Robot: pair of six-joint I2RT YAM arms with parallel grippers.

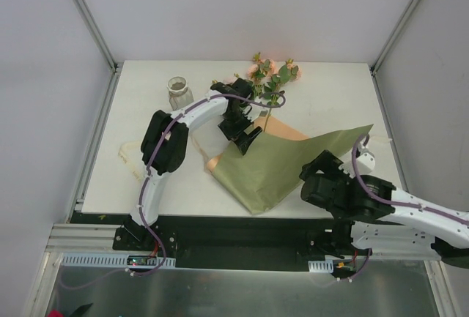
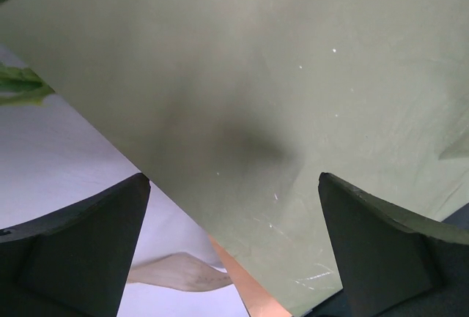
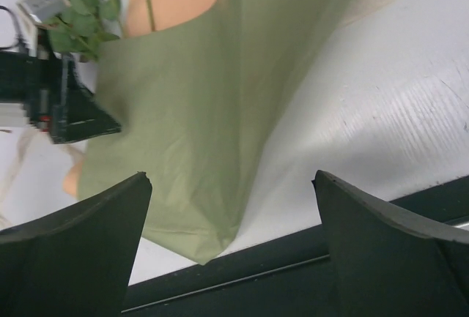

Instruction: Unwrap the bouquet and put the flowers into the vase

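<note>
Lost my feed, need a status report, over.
Both grippers open: left gripper over the wrapping paper, right gripper above its near corner. The flowers on the opened paper, none in the vase. Paper fold covers the lower stems.

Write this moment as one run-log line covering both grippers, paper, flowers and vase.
left gripper open over paper | right gripper open by paper's near corner | flowers lying outside vase
</note>
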